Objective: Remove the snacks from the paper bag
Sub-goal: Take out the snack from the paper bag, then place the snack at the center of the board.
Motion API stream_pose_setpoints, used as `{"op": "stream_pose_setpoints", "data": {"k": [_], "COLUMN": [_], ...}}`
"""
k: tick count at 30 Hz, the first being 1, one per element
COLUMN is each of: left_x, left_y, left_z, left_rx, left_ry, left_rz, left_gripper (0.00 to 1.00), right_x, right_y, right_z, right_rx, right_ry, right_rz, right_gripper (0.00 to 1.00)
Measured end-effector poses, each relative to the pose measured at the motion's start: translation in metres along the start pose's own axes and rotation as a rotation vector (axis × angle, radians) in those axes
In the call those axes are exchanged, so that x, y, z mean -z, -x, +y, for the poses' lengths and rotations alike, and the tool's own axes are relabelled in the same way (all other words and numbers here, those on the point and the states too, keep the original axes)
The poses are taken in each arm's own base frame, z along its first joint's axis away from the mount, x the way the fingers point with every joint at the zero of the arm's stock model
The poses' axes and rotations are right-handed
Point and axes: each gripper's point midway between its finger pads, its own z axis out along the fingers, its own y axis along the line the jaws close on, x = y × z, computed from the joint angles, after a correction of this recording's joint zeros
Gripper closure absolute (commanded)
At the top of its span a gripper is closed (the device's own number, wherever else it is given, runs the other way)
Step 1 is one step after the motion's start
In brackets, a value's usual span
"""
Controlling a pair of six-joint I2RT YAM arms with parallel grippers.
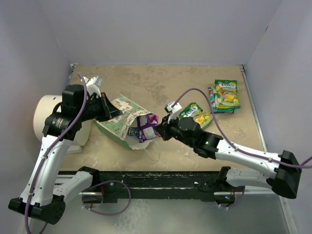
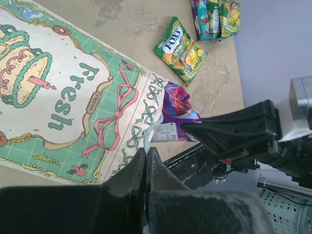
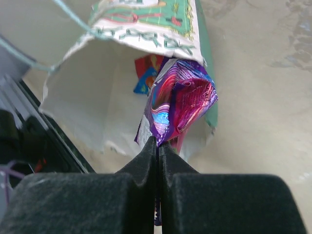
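The paper bag (image 1: 122,117) lies on its side, cream printed front up, mouth toward the right arm; it also shows in the left wrist view (image 2: 73,97) and the right wrist view (image 3: 146,19). My left gripper (image 1: 117,113) (image 2: 146,152) is shut on the bag's pale string handle (image 2: 146,134). My right gripper (image 1: 160,130) (image 3: 157,142) is shut on the corner of a purple packet (image 1: 146,124) (image 2: 178,105) (image 3: 180,97) that sticks out of the bag's mouth. A small blue wrapper (image 1: 134,131) shows at the mouth, and a red-blue piece (image 3: 146,73) lies inside.
A green-yellow packet (image 1: 195,114) (image 2: 180,48) lies on the table right of the bag. A pile of green packets (image 1: 224,95) (image 2: 214,17) sits at the far right. A white cylinder (image 1: 48,117) stands at the left. A loose string handle (image 1: 153,151) lies near the table's front edge.
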Motion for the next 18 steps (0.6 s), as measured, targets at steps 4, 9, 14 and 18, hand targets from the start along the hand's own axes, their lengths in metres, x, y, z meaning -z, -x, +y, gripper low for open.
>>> {"op": "stream_pose_setpoints", "data": {"k": [4,9,14,18], "left_x": [-0.005,-0.01,-0.011,-0.012], "left_y": [0.002,0.004,0.006,0.006], "left_z": [0.003,0.005,0.004,0.005], "left_rx": [0.006,0.009,0.004,0.006], "left_ry": [0.014,0.021,0.015,0.015], "left_rz": [0.007,0.014,0.005,0.009], "left_gripper": [1.0,1.0,1.0,1.0], "right_x": [0.031,0.068,0.088,0.088], "right_y": [0.002,0.033,0.084,0.098], "right_z": [-0.007,-0.03,-0.079,-0.137], "right_rx": [0.126,0.175,0.144,0.046], "right_ry": [-0.011,-0.16,-0.457,-0.686], "right_rz": [0.08,0.091,0.019,-0.006], "right_gripper": [1.0,1.0,1.0,1.0]}}
